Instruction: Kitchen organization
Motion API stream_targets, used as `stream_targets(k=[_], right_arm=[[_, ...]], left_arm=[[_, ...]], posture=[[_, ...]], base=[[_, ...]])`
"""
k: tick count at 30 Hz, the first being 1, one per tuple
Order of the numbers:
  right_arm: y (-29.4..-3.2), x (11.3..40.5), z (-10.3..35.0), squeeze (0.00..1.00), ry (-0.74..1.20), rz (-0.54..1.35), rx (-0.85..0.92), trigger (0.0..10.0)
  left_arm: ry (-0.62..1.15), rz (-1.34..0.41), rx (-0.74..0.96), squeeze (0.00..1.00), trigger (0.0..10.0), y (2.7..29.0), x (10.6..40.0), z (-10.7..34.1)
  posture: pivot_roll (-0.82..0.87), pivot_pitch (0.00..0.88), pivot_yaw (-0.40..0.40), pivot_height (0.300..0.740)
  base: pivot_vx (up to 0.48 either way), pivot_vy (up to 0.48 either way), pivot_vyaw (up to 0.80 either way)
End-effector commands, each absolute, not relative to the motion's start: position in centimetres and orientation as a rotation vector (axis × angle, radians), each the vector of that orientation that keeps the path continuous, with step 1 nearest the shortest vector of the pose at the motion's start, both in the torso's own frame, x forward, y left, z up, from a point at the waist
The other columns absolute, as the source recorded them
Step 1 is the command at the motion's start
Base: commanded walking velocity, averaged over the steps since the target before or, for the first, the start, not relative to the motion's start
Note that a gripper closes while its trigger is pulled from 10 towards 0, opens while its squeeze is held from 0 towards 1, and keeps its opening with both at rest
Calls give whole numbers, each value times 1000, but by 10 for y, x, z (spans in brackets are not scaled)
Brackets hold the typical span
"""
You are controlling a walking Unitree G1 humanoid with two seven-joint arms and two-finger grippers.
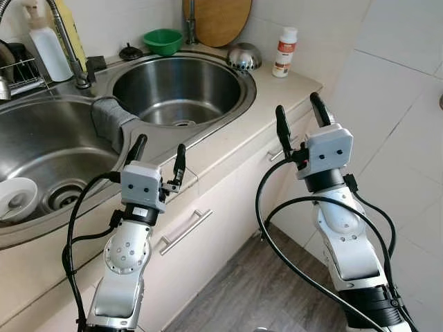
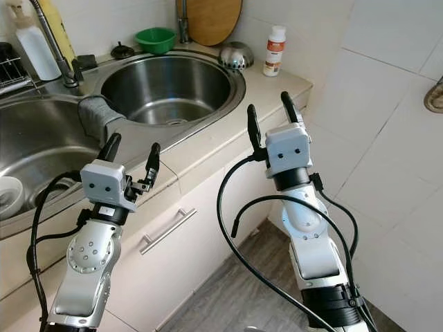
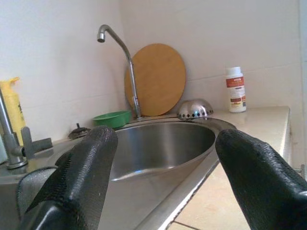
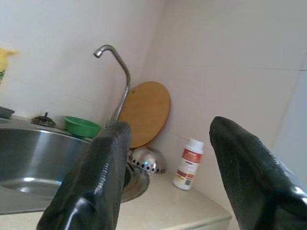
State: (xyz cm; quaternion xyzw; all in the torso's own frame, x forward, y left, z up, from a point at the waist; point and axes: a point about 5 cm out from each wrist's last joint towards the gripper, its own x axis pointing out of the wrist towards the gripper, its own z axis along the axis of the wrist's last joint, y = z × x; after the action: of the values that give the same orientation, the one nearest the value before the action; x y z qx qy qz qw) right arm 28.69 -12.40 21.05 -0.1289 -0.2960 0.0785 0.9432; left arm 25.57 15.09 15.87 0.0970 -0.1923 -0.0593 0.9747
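Note:
A double steel sink fills the counter: a round right basin [image 1: 181, 88] and a larger left basin [image 1: 41, 149] holding a white bowl [image 1: 15, 198]. At the back stand a green bowl [image 1: 163, 40], a steel strainer bowl [image 1: 243, 57], a white bottle with a red label [image 1: 284, 52] and a round wooden board [image 1: 216, 19]. My left gripper [image 1: 158, 158] is open over the counter's front edge, below the right basin. My right gripper [image 1: 301, 117] is open, raised just off the counter's right end. Neither holds anything.
A grey cloth [image 1: 109, 119] drapes over the divider between the basins. A tap [image 1: 69, 41], a white soap bottle [image 1: 48, 45] and a dish rack [image 1: 17, 72] stand at the back left. Cabinet drawers with bar handles [image 1: 185, 232] lie below; tiled wall at right.

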Motion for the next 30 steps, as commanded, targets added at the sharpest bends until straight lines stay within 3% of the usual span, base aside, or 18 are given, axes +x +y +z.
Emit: stream_targets(k=[1, 11, 30], right_arm=[[-127, 285, 216, 0, -639, 145, -274, 10000], [-128, 284, 216, 0, -641, 139, -278, 10000], [-131, 285, 213, 0, -632, 123, -290, 10000]], left_arm=[[-404, -123, 199, 0, 10000, 150, 256, 162], [-404, -131, 191, 0, 10000, 149, 255, 161], [-395, -131, 187, 0, 10000, 148, 256, 159]], posture=[[24, 20, -36, 740], [21, 21, -34, 740], [15, 25, -32, 740]], base=[[0, -428, -800], [0, -477, -800], [0, 0, -800]])
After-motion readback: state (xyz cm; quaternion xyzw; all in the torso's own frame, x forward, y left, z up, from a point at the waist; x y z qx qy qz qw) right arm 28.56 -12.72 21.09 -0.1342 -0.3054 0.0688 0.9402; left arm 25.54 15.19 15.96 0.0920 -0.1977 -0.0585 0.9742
